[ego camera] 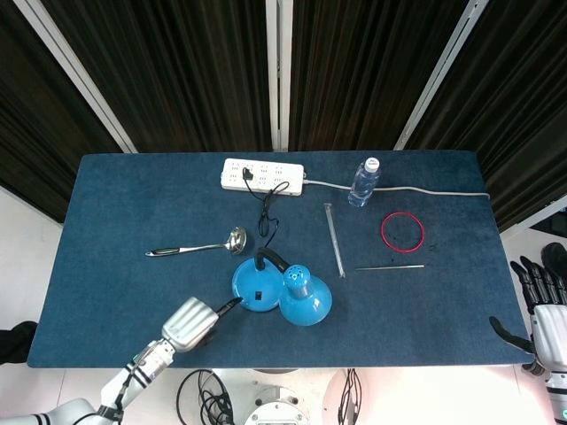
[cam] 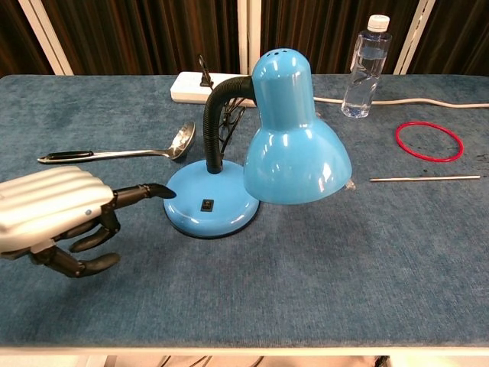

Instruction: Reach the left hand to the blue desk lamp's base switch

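The blue desk lamp stands at the table's front middle, its round base (ego camera: 252, 290) (cam: 210, 208) carrying a small black switch (cam: 206, 204) (ego camera: 258, 295), with the shade (cam: 294, 145) (ego camera: 304, 299) bent down to the right. My left hand (ego camera: 189, 323) (cam: 57, 210) hovers left of the base, one finger stretched toward it and the others curled under. That fingertip (cam: 164, 191) reaches the base's left rim, short of the switch; contact cannot be told. My right hand (ego camera: 549, 323) hangs off the table's right edge, fingers spread and empty.
A metal ladle (ego camera: 199, 247) (cam: 114, 153) lies behind my left hand. Further back are a white power strip (ego camera: 262, 174) with the lamp's cord and a water bottle (ego camera: 363, 181) (cam: 365, 65). A red ring (ego camera: 402, 232) and two thin rods (ego camera: 334, 239) (cam: 425, 178) lie right.
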Controlling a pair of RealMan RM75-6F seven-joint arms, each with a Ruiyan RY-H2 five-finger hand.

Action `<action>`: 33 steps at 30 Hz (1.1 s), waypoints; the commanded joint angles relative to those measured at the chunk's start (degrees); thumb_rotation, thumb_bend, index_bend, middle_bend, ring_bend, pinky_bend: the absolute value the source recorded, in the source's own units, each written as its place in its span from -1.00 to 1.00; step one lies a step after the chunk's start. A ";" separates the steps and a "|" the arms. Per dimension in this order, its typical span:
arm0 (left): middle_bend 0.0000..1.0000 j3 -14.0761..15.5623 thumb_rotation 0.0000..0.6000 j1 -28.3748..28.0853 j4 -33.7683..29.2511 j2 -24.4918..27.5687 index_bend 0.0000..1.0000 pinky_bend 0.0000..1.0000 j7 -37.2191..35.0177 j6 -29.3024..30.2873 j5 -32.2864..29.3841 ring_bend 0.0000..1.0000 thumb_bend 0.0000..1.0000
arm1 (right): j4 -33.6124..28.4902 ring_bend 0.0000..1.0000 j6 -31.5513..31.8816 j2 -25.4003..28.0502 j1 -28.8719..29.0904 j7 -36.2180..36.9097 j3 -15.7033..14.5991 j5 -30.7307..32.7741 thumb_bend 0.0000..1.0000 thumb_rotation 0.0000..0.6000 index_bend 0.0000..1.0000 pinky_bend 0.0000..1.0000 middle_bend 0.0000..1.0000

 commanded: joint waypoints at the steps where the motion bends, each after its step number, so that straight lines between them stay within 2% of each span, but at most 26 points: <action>1: 0.65 -0.46 1.00 -0.68 0.34 -1.01 -0.84 0.51 1.00 -0.66 -1.12 0.62 -0.23 | 0.09 -1.00 0.14 0.13 -0.06 0.23 0.09 0.09 -0.68 1.00 -1.00 -1.00 -1.00; 17: 0.65 -2.04 1.00 -3.94 4.28 -5.81 -0.86 0.51 2.32 -2.44 -5.22 0.62 -0.23 | 1.39 -1.00 0.23 0.64 -0.32 2.71 0.59 1.19 -0.68 1.00 -1.00 -1.00 -1.00; 33: 0.64 -0.73 1.00 -6.03 5.45 -7.01 -0.83 0.50 2.70 -3.63 -6.54 0.62 -0.23 | 2.49 -1.00 0.14 0.64 -0.46 4.07 0.81 1.68 -0.68 1.00 -1.00 -1.00 -1.00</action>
